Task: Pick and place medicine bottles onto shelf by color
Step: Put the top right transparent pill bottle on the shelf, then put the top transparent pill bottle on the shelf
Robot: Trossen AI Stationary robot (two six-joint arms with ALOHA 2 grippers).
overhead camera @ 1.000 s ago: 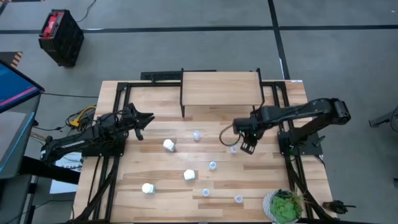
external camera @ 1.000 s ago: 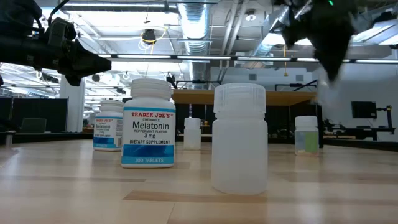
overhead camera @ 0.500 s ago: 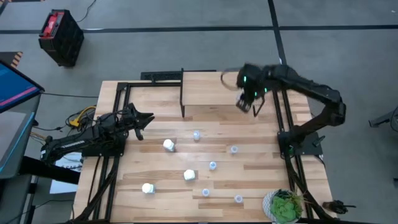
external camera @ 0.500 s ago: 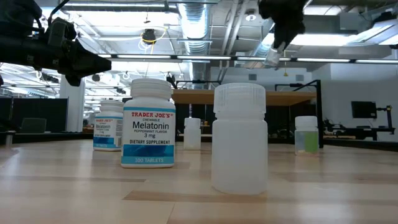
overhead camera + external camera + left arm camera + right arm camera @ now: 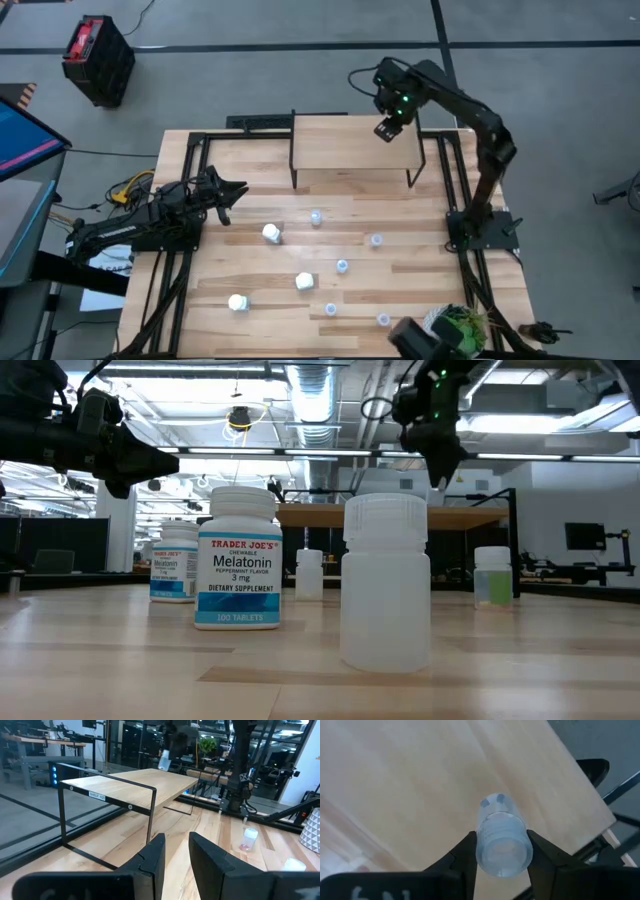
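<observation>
Holding one pale bottle point(image 5: 502, 842) pinched in my right hand point(image 5: 388, 128) above the shelf point(image 5: 340, 150) near its right end, nothing shelved yet, eight bottles left on the table point(image 5: 420, 270), left hand point(image 5: 232, 191) part open, empty, idle there.

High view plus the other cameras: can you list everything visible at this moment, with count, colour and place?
white bottles: three, opaque white, left and middle of the table
small bottles: five, pale translucent, spread over the middle and near side of the table
held bottle: one, pale translucent, above the shelf
shelf: one, light wood on black legs, far side of the table
table: one, light planks, black frame
plant: one, green, near right corner
crate: one, black and red, on the floor far left
left arm: dark, waiting at the left edge, jaws part open and empty
right arm: dark, reaching over the shelf, jaws gripping the held bottle
</observation>
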